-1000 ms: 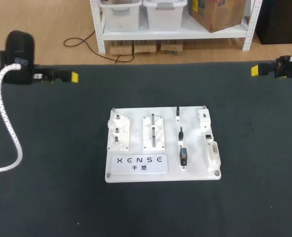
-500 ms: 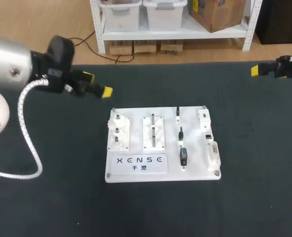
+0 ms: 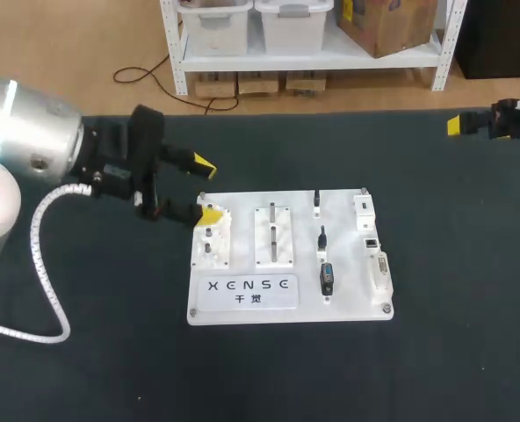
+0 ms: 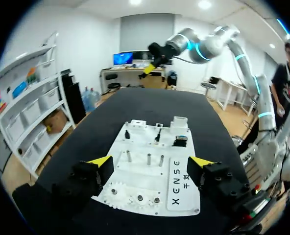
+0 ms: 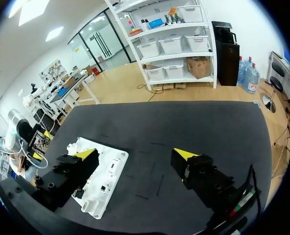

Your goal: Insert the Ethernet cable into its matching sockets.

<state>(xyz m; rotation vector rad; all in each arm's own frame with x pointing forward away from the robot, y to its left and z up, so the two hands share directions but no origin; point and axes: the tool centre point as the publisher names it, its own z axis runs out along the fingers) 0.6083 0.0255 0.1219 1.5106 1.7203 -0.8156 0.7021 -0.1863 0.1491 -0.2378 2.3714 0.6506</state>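
This is a robotics lab: a black-covered table (image 3: 84, 352) carries a white practice board (image 3: 242, 303) of sockets (image 3: 371, 239), pegs (image 3: 272, 236) and small gears (image 4: 139, 198), with the robot's left arm (image 3: 27, 141) and right arm (image 3: 516, 119) above it.

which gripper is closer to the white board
The left gripper: its open yellow tips are at the white board's corner by the gear block, while the right gripper sits far off toward the right rear.
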